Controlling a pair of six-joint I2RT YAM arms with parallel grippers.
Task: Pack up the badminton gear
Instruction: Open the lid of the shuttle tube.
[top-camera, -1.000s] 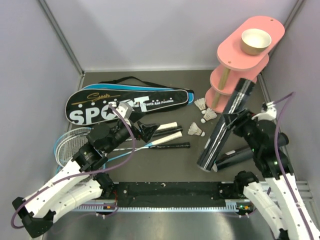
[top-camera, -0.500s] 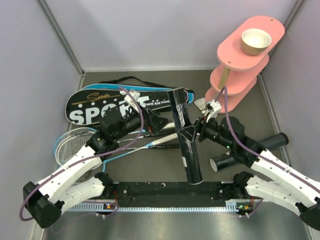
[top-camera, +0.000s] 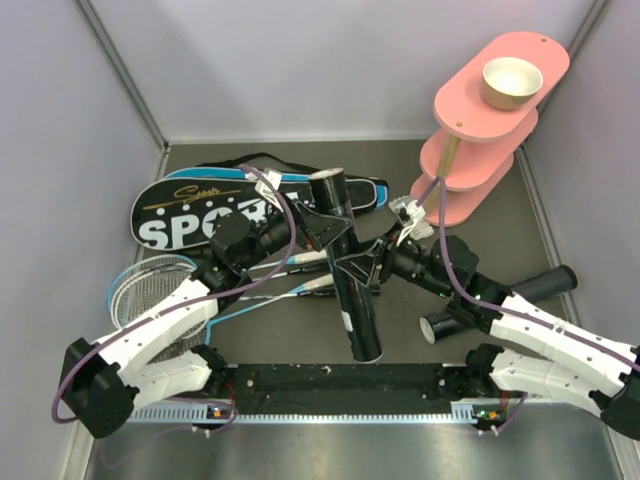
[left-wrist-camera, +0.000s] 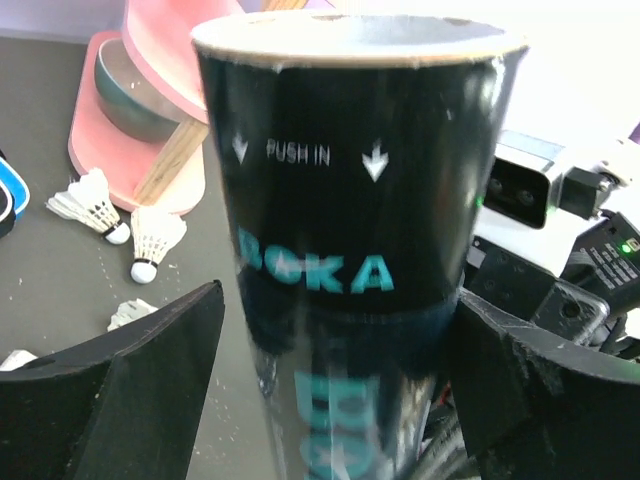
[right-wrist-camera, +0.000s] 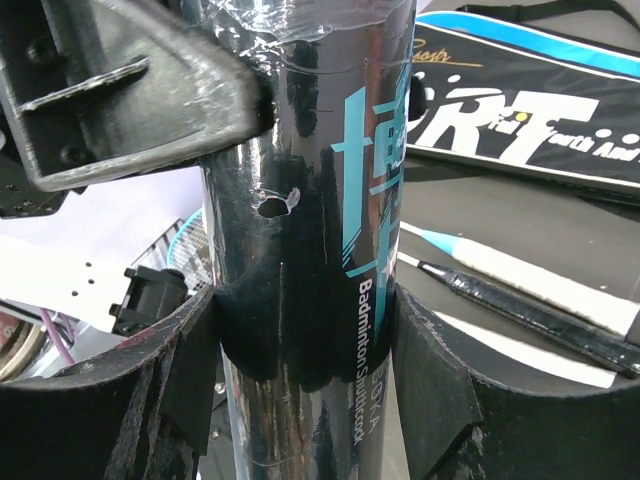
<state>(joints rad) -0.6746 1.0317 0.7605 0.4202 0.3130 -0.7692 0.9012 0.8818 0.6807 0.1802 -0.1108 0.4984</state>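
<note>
My right gripper (top-camera: 357, 268) is shut on a black shuttlecock tube (top-camera: 349, 270) at its middle and holds it steeply tilted above the table's centre; in the right wrist view (right-wrist-camera: 305, 340) both pads press its sides. My left gripper (top-camera: 323, 226) is open, with its jaws either side of the tube's upper end (left-wrist-camera: 350, 200) and a gap showing on the left. A second black tube (top-camera: 500, 298) lies at the right. The black SPORT racket bag (top-camera: 195, 218) lies at the back left. Rackets (top-camera: 150, 285) lie under the left arm. White shuttlecocks (left-wrist-camera: 92, 207) lie by the stand.
The pink three-tier stand (top-camera: 480, 120) stands at the back right with the tan bowl (top-camera: 511, 82) on its top tier. Grey walls close in the left, the back and the right. A black rail (top-camera: 340, 385) runs along the near edge between the arm bases.
My right gripper has carried the tube from the right side leftward to the centre. My left gripper has moved right and up, and its open jaws now flank the tube's upper end.
</note>
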